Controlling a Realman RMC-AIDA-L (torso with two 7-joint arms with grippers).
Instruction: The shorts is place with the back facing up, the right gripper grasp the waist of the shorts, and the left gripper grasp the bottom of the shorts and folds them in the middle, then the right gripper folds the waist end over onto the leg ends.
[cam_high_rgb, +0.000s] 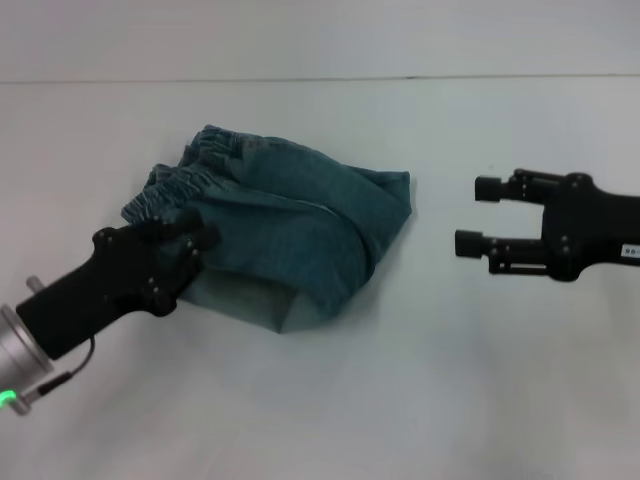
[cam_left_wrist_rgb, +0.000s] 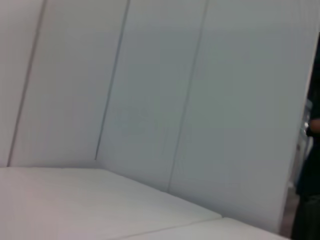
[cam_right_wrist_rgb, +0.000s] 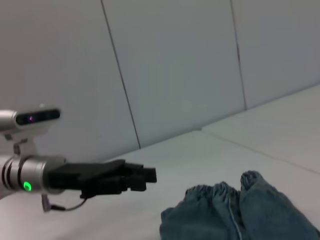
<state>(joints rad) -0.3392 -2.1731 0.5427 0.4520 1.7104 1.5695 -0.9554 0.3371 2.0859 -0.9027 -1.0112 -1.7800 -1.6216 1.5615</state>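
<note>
The blue denim shorts (cam_high_rgb: 300, 220) lie folded on the white table, with the gathered elastic waist (cam_high_rgb: 195, 165) at the far left and a pale inner layer showing at the near edge. My left gripper (cam_high_rgb: 195, 232) hovers at the shorts' near-left edge, just below the waist. It is nearly closed and holds no cloth. The right wrist view shows this left gripper (cam_right_wrist_rgb: 147, 180) raised above the table, apart from the shorts (cam_right_wrist_rgb: 240, 215). My right gripper (cam_high_rgb: 475, 215) is open to the right of the shorts, a short gap away from them.
The white table (cam_high_rgb: 420, 400) stretches around the shorts. A pale panelled wall (cam_left_wrist_rgb: 150, 100) stands behind it. The left wrist view shows wall, table top and part of a person at the right edge.
</note>
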